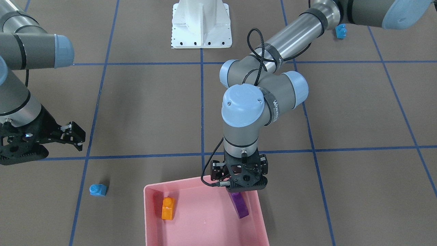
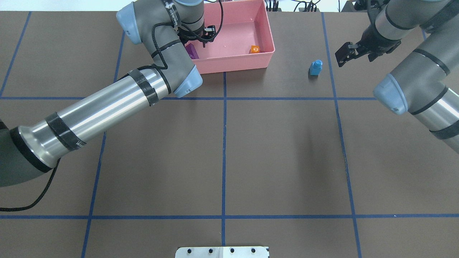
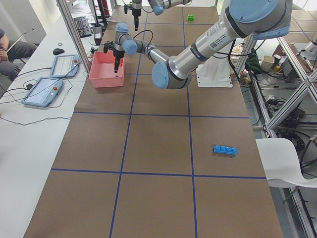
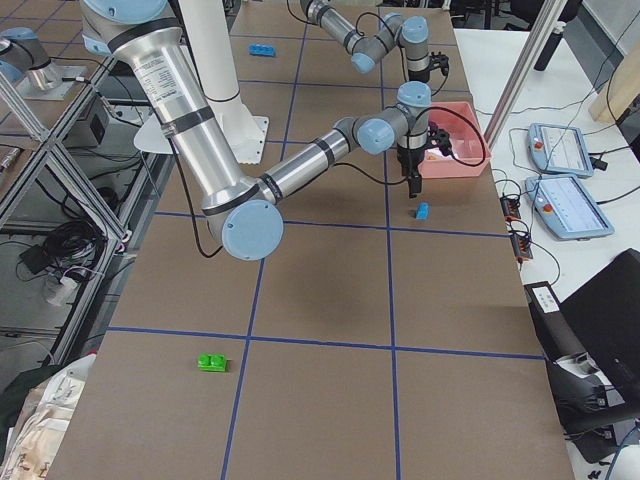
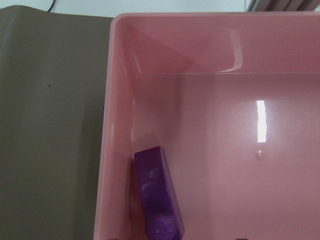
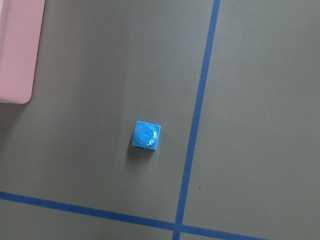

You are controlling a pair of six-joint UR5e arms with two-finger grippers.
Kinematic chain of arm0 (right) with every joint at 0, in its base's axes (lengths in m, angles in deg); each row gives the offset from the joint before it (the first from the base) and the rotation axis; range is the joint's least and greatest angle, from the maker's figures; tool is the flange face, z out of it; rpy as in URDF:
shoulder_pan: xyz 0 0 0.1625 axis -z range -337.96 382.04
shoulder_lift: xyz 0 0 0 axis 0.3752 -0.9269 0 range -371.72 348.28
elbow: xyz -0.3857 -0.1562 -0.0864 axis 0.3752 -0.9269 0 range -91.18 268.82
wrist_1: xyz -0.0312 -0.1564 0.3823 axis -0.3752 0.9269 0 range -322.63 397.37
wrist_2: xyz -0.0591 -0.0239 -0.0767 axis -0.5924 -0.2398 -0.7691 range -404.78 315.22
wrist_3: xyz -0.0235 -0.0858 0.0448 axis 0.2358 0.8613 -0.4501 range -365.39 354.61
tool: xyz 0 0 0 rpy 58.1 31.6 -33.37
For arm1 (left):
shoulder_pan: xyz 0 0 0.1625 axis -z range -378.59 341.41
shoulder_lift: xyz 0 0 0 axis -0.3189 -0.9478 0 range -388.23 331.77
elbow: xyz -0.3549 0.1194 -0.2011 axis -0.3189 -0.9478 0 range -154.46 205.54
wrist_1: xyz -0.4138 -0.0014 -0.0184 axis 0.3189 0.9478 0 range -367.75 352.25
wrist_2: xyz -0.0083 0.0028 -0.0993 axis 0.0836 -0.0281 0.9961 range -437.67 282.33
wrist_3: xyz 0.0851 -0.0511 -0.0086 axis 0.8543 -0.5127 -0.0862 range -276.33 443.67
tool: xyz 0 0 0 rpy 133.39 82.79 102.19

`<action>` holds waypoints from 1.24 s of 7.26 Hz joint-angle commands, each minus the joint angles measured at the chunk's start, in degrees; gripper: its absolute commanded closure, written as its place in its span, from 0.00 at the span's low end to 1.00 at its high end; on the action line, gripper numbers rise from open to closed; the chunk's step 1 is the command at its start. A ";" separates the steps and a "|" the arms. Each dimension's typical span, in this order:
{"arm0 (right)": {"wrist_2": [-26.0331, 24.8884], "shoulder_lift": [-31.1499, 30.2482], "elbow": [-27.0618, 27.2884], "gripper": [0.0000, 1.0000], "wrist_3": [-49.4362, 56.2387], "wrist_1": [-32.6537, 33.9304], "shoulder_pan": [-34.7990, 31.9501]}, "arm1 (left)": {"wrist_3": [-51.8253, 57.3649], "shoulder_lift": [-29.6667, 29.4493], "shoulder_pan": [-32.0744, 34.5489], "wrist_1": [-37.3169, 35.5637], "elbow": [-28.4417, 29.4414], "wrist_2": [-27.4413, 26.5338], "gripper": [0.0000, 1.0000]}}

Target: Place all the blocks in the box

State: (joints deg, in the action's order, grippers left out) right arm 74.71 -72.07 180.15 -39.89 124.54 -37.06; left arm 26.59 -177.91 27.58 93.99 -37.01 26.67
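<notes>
Brown table surface [image 2: 287,161], marked with a grid of blue tape lines [image 2: 223,150], lies below the left gripper [image 3: 117,69]. White bench [image 3: 29,158] runs alongside the table, just beyond that gripper on the operators' side. On the bench, nearest the gripper: first tablet [image 3: 65,65], with second tablet [image 3: 42,90] just beside it and thin cables [image 3: 29,120] trailing past both. Mouse [image 3: 59,51] and keyboard [image 3: 80,26] lie further along. Seated person [image 3: 10,54], cut off at the picture edge, is beyond the bench. White chair [image 3: 287,163] stands well apart, on the opposite side.
</notes>
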 commanded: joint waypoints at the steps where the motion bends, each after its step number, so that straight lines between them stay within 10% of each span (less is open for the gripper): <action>1: -0.22 3.73 -12.25 0.01 -3.01 -11.69 0.56 | 10.62 15.02 1.11 -2.86 -18.65 1.64 0.00; 3: -1.18 10.04 -25.18 0.01 -3.20 -19.20 1.09 | 15.76 28.68 3.66 -2.77 -32.67 5.61 0.00; 9: -7.51 10.87 -34.64 0.14 -10.94 -31.45 6.36 | 14.89 30.05 3.31 -2.69 -34.30 5.70 0.00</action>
State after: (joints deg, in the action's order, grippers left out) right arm 67.45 -60.46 145.58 -50.80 93.56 -30.96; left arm 41.77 -147.90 30.96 91.27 -71.33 32.36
